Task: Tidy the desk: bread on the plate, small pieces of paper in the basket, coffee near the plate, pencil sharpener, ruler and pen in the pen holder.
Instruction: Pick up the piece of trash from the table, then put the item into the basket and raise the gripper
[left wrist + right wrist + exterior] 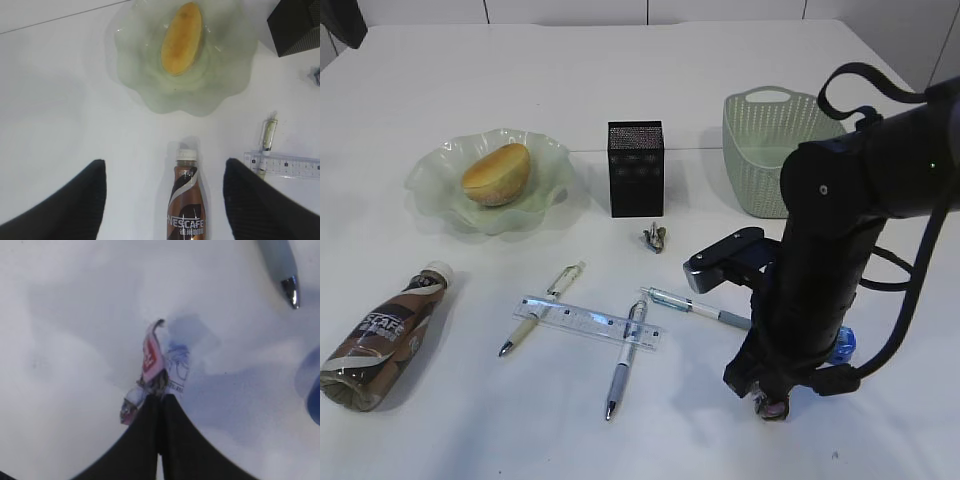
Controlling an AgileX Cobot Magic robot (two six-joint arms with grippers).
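Observation:
My right gripper (161, 397) is shut on a pink and grey wad, one of the small pieces of paper (152, 360), at the desk's front right (775, 405). The greyish wad (653, 238) lies in front of the black pen holder (636, 168). The bread (497, 173) sits on the green plate (440, 195). The coffee (187, 200) lies on its side below my open left gripper (165, 167), cap toward the plate (145, 80). The ruler (588, 320) lies across two pens (542, 308) (625, 360). A blue pencil sharpener (843, 345) shows behind the right arm.
The sage-green basket (760, 150) stands at the back right, beyond the right arm. A third pen (695, 307) lies left of that arm, its tip (282, 265) near the held paper. The left arm is mostly out of the exterior view.

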